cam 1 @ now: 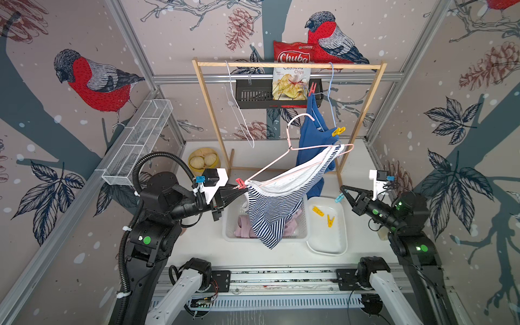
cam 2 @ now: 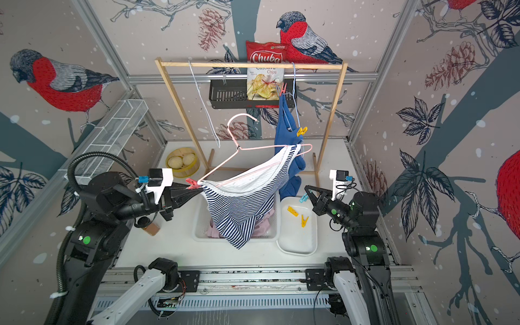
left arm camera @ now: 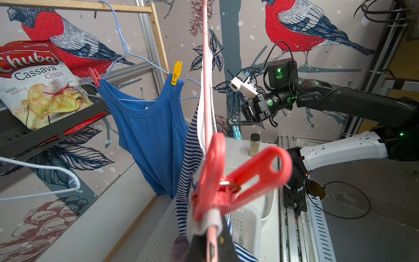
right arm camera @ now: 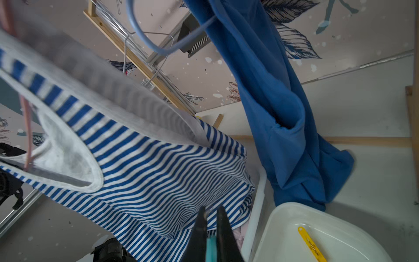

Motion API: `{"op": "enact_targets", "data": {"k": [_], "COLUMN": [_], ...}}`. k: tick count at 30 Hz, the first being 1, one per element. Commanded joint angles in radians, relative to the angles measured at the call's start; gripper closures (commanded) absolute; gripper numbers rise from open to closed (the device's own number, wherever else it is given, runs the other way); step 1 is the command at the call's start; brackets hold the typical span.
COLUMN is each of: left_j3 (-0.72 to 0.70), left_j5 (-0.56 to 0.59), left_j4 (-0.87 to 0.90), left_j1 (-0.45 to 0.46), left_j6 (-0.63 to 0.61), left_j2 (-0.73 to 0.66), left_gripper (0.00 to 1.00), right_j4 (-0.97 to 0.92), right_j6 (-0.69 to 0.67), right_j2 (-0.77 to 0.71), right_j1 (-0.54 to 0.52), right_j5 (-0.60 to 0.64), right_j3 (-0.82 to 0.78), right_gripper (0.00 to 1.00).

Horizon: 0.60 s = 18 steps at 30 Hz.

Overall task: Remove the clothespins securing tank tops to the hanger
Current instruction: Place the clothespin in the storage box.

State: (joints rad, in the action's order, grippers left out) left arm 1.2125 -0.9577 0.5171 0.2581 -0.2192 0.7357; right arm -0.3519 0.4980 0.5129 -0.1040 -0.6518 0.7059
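Red clothespin (left arm camera: 249, 172) pins striped top (left arm camera: 188, 156), partly screening blue top (left arm camera: 149, 136).

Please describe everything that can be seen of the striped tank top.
The striped tank top is soft cloth, navy-and-white stripes with wide white trim at neck and armholes. It hangs spread along the tilted pink hanger. One strap is pinned to the hanger's low end by a red clothespin, beside the shut left gripper; the other strap shows no peg. Its body droops over the white basket.
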Motion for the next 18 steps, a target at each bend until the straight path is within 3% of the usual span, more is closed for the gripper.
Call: {"op": "enact_targets", "data": {"k": [1,4,8,11,15,18], "left_j3": [0.011,0.035,0.063,0.108,0.161,0.169], "left_j5": [0.043,0.077,0.147,0.146,0.185,0.194], "left_j4": [-0.010,0.028,0.065,0.110,0.155,0.159], "left_j1": [-0.002,-0.002,-0.002,-0.002,-0.003,-0.002], "left_j6": [-0.003,-0.010,-0.005,0.000,-0.006,-0.010], "left_j2": [-0.013,-0.013,-0.013,0.008,0.036,0.043], "left_gripper": [1.00,1.00,1.00,1.00,1.00,1.00], "right_j4": [0.043,0.094,0.135,0.117,0.029,0.029], "right_j6": [0.062,0.089,0.122,0.163,0.235,0.261], "right_j2": [0.020,0.070,0.198,0.312,0.422,0.405], "right_j1": [-0.060,-0.192,-0.471,-0.616,-0.653,-0.658], "right_j5": [0.139,0.276,0.572,0.775,0.915,0.956], "right_j3": [-0.050,-0.103,-0.117,-0.083,-0.045,-0.071], "right_gripper": [1.00,1.00,1.00,1.00,1.00,1.00]}}
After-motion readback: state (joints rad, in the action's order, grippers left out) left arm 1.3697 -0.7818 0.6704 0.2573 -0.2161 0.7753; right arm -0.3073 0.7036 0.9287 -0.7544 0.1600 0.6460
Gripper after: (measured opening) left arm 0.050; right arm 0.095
